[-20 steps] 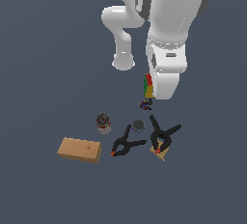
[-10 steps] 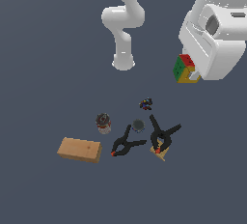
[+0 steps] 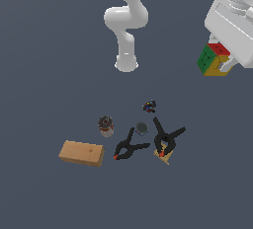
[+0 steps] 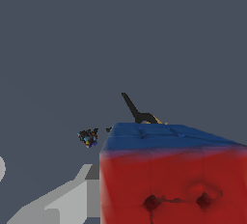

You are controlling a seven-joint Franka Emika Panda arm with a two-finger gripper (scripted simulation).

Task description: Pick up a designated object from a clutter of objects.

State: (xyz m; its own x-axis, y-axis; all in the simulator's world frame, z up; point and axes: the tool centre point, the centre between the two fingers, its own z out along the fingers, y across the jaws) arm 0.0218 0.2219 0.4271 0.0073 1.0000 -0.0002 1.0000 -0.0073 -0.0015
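Holding: the white gripper is clamped on the small puzzle cube with red, green and yellow gridded faces.
Cube position: raised well clear of the grey floor, toward the exterior view's right.
Clutter below: tan wooden block, two black spring clamps, small can.
Risk: the cube sits low between the fingers; a sharp swing could shake it loose, dropping it.

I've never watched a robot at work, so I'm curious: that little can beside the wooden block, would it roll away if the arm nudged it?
The small can stands upright, so a low push would probably slide it rather than roll it. It looks taller than wide, so a high nudge might tip it, and on its side it would likely roll. Being small, it probably moves easily, perhaps toward the nearby grey disc.
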